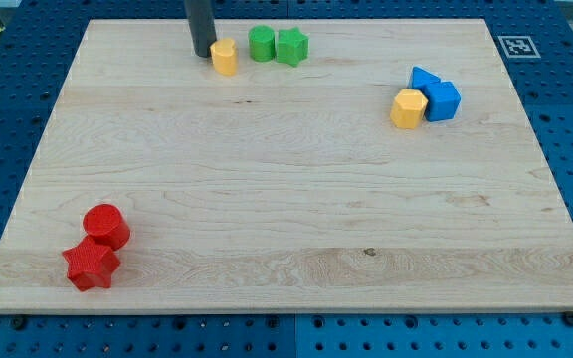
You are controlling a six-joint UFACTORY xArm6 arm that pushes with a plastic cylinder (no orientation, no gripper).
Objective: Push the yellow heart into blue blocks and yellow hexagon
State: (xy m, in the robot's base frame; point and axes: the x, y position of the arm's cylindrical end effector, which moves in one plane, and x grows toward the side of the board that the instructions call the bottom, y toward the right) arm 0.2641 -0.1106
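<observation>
Yellow heart [225,57] lies near the surface's [267,199] top edge, left of centre, my tip [204,52] touching its left side; no jaws are fitted, so nothing is gripped. Risk: a straight rightward push would probably drive it into the green cylinder [261,43] and green star [291,46] just beside it, missing the yellow hexagon [408,108] and blue blocks [435,95] near the right edge.

two yellow blocks [225,57] [408,108], two green [262,43] [291,46], two blue [423,79] [442,100], two red (eight) [105,225] [91,265]
</observation>
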